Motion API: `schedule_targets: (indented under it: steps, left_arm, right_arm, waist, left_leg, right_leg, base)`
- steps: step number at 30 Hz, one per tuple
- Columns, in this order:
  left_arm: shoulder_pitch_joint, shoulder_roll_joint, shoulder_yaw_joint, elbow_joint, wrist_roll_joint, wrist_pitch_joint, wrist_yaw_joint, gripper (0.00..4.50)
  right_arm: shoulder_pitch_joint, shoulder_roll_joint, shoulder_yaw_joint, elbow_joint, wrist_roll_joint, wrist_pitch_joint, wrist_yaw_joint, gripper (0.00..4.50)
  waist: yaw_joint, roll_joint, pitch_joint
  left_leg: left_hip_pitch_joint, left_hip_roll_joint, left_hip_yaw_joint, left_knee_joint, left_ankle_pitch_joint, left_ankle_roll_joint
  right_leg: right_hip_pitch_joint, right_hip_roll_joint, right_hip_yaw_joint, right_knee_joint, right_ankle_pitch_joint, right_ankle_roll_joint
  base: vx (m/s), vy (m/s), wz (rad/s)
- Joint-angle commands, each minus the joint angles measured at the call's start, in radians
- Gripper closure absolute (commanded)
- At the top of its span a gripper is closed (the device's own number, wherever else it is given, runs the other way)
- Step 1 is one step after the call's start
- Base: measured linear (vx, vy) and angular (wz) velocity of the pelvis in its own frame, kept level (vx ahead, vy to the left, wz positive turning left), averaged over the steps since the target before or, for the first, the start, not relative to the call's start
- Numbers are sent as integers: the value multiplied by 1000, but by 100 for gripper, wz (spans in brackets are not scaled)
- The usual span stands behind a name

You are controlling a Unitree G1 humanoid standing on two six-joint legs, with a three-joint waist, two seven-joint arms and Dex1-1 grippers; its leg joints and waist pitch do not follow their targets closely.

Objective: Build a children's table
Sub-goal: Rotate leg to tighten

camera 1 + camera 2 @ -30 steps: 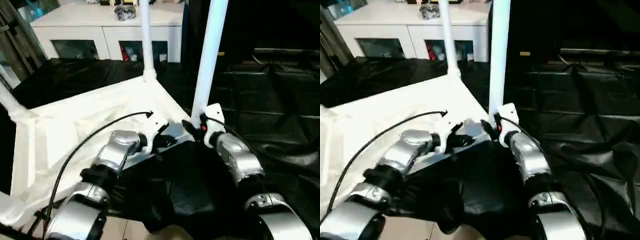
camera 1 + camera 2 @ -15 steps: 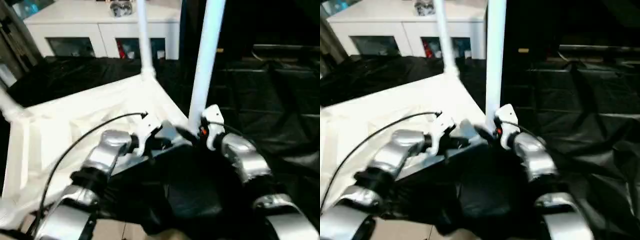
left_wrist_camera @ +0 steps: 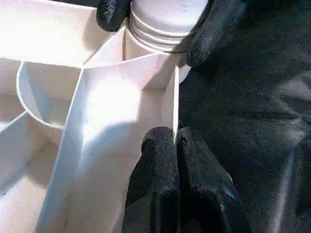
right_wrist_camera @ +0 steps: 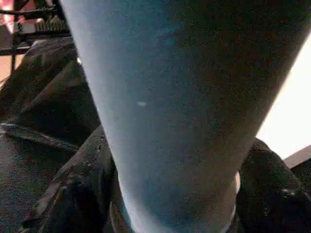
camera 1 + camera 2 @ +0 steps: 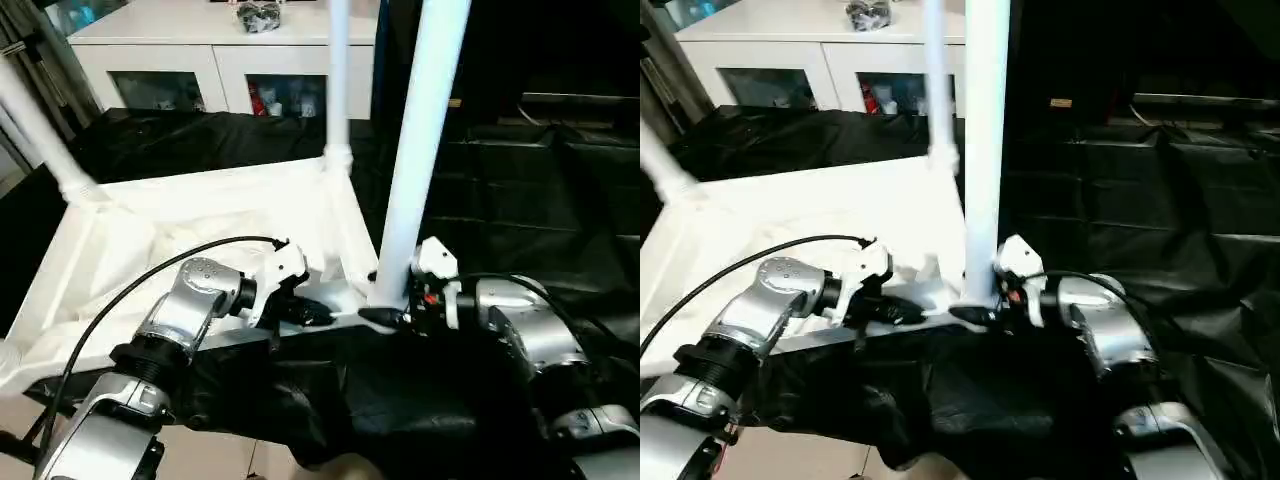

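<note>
Left eye view: the white tabletop (image 5: 200,225) lies upside down on a black-draped surface (image 5: 520,190), ribbed underside up. Legs stand in all four sockets: the near leg (image 5: 415,150), the far leg (image 5: 337,80) and a leg at each left corner (image 5: 35,125). The right end effector (image 5: 385,318) sits at the base of the near leg, its fingers either side of the tube. The left end effector (image 5: 310,312) rests at the tabletop's near edge, just beside that corner.

Right eye view: the same layout, with a white cabinet (image 5: 820,50) behind. The near leg looks upright, but how deep it sits in the socket cannot be told.

Left wrist view: the left end effector (image 3: 176,145) is closed, its fingertips pinching the thin near wall of the tabletop (image 3: 121,107). Beyond it, the other arm's black fingers (image 3: 211,29) straddle the leg's ribbed foot (image 3: 163,19) at the corner socket.

Right wrist view: the near leg (image 4: 165,107) runs between the two fingers (image 4: 73,194), which flank it closely; the end effector is spread to about the tube's width, and real clamping cannot be confirmed.

Risks, as I judge them: if the leg is only part seated, letting go could leave it leaning or let it topple. A sideways push at the base could skid the tabletop on the slick cover, since only a thin-wall pinch steadies it, and that pinch may slip.
</note>
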Motion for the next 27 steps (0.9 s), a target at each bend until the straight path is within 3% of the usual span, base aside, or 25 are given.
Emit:
schedule_targets:
  steps: [1, 7, 10, 12, 13, 14, 18, 22, 23, 25, 26, 27]
  left_arm:
    - [-20, -26, -9, -64, -42, -26, -10, 450]
    - [-18, -34, -7, -62, -45, -28, 0, 450]
    - [-28, -70, 14, -47, -47, -16, 59, 450]
    - [-33, -82, 21, -39, -46, -12, 81, 450]
    - [-46, -108, 30, -20, -38, -10, 133, 450]
    - [-55, -124, 33, -4, -28, -6, 172, 450]
    - [-84, -182, 36, 53, 13, 6, 316, 450]
    - [-101, -243, 49, 82, 36, 29, 460, 450]
    - [-104, -258, 51, 90, 42, 28, 495, 450]
    - [-101, -269, 47, 87, 47, 23, 503, 450]
    - [-99, -271, 44, 84, 49, 17, 502, 450]
    - [-98, -273, 42, 83, 49, 7, 497, 450]
  right_arm:
    - [26, 33, 88, -9, 0, 20, 56, 157]
    - [34, 49, 85, -19, 11, 33, 52, 173]
    - [42, 90, 56, -8, 28, 61, -10, 176]
    - [40, 103, 46, 3, 26, 68, -40, 177]
    - [27, 140, 21, 50, 6, 71, -150, 178]
    - [13, 166, 3, 91, -12, 72, -242, 178]
    - [-31, 253, -48, 200, -54, 72, -523, 179]
    - [-72, 332, -99, 268, -59, 90, -732, 180]
    - [-82, 354, -101, 283, -61, 90, -759, 180]
    - [-91, 374, -84, 293, -81, 63, -766, 180]
    - [-94, 382, -85, 296, -77, 51, -763, 145]
    - [-99, 390, -89, 301, -72, 39, -761, 145]
  waist:
    - [-2, -6, -61]
    - [0, -5, -61]
    - [-1, -2, -61]
    - [-2, -3, -59]
    - [-2, 4, -57]
    - [-7, 3, -54]
    - [-28, 7, -48]
    - [-37, 7, -49]
    - [-38, 13, -51]
    - [-40, 10, -52]
    - [-41, 11, -53]
    - [-42, 12, -55]
  left_leg:
    - [4, 16, 5, -67, -199, 94]
    - [4, 15, 4, -67, -197, 89]
    - [4, 15, 4, -67, -198, 86]
    - [5, 15, 3, -70, -220, 75]
    - [6, 14, 4, -70, -229, 69]
    - [5, 14, 3, -75, -256, 54]
    - [11, 5, -3, -79, -319, 9]
    - [9, 3, -2, -79, -315, 19]
    - [11, 3, -4, -78, -316, 21]
    - [8, 2, -3, -78, -311, 30]
    - [7, 1, -2, -77, -307, 38]
    - [4, 1, -2, -78, -300, 46]
  right_leg:
    - [58, -39, 29, -60, -113, -282]
    - [59, -39, 28, -61, -121, -278]
    - [59, -38, 29, -60, -109, -278]
    - [58, -39, 27, -64, -151, -270]
    - [56, -39, 28, -65, -164, -268]
    - [54, -41, 28, -71, -212, -258]
    - [49, -42, 26, -87, -373, -197]
    - [48, -39, 27, -92, -375, -182]
    - [47, -39, 27, -90, -369, -184]
    - [49, -38, 25, -92, -353, -183]
    - [49, -38, 26, -91, -339, -185]
    - [51, -38, 25, -89, -328, -186]
  base:
    - [0, 0, 0]
    - [0, 0, 0]
    - [0, 0, 0]
    - [0, 0, 0]
    - [0, 0, 0]
    - [0, 0, 0]
    - [0, 0, 0]
    - [0, 0, 0]
    - [0, 0, 0]
    - [0, 0, 0]
    - [0, 0, 0]
    - [0, 0, 0]
